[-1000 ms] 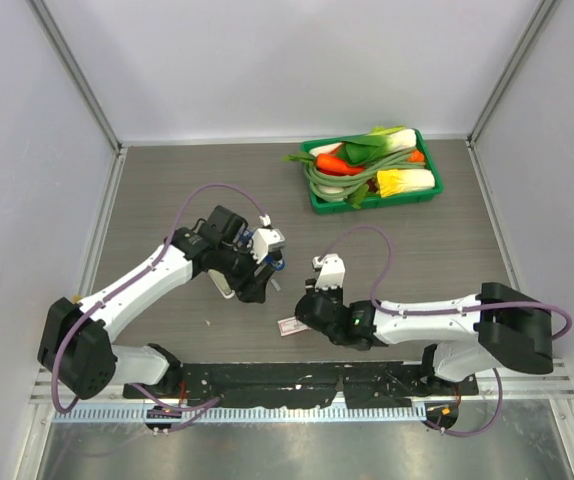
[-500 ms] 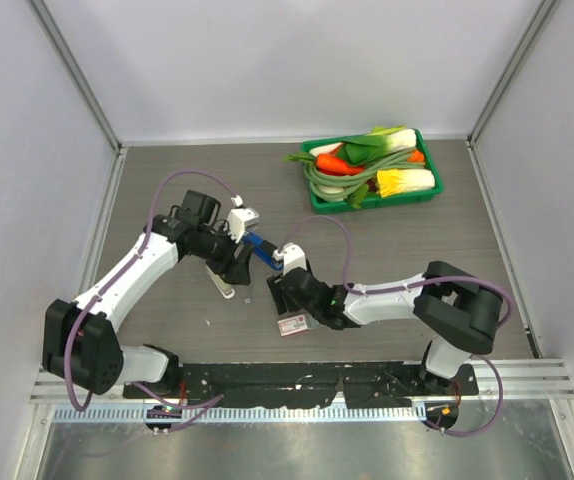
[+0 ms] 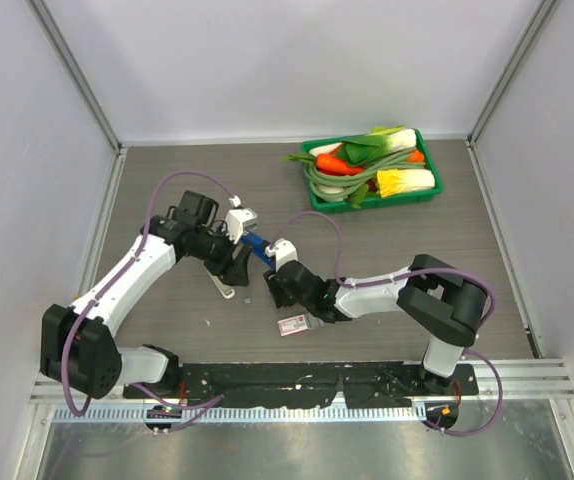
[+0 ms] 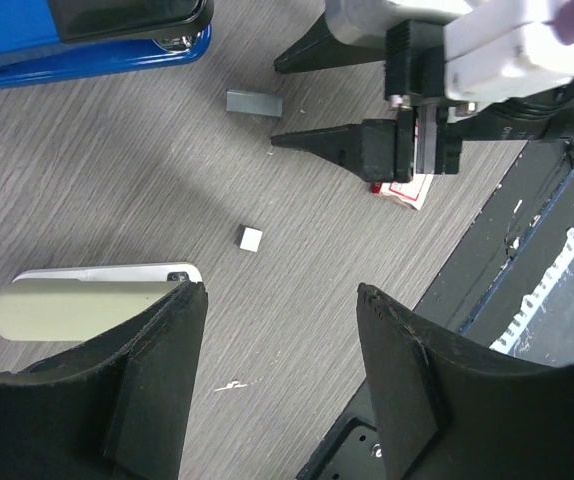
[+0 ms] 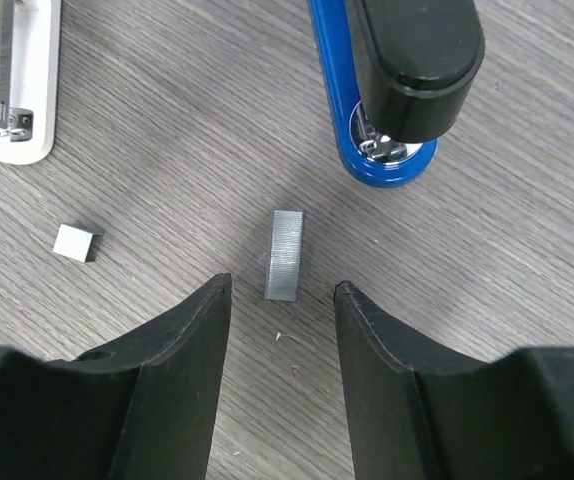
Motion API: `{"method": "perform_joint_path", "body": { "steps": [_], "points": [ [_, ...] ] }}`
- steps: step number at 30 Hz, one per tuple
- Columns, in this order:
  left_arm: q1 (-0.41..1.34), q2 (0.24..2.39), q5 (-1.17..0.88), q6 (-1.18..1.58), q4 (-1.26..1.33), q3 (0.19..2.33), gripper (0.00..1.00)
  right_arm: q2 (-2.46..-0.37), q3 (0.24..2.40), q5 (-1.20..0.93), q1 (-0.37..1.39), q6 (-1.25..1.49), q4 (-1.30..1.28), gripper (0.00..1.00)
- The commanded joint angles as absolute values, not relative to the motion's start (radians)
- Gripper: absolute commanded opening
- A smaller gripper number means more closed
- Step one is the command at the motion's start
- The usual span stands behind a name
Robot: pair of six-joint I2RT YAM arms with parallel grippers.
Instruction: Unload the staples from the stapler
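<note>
Blue-and-black stapler [image 5: 397, 80], grey staples [image 5: 285, 255], grey wood-grain table [image 5: 167, 150], green tray [image 3: 397, 198]

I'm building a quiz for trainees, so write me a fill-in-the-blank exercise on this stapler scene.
1. The stapler nearest the long staple strip has a ___ base.
2. The right tool has its jaws ___, with the strip's near end between them, untouched.
3. Counting the small piece, the loose staple pieces number ___.
4. The tray holding vegetables is ___.

Missing words: blue; open; two; green.
</note>
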State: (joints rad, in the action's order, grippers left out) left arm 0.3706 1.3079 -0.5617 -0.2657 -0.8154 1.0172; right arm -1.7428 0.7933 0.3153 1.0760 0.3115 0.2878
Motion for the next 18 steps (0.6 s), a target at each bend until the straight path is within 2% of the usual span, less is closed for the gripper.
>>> {"method": "perform_joint_path", "body": {
  "steps": [1, 6, 18],
  "points": [
    [0.362, 1.272, -0.597, -0.264, -0.842, 1.055, 0.66, -1.759, 0.818, 0.314, 1.075, 0.295, 0.327, 0.49],
    [0.354, 1.281, -0.597, -0.264, -0.848, 1.074, 0.66, -1.772, 0.818, 0.327, 1.075, 0.291, 0.321, 0.46],
    [0.339, 1.282, -0.592, -0.252, -0.868, 1.104, 0.66, -1.821, 0.853, 0.420, 1.129, 0.227, 0.269, 0.30]
  ]
}}
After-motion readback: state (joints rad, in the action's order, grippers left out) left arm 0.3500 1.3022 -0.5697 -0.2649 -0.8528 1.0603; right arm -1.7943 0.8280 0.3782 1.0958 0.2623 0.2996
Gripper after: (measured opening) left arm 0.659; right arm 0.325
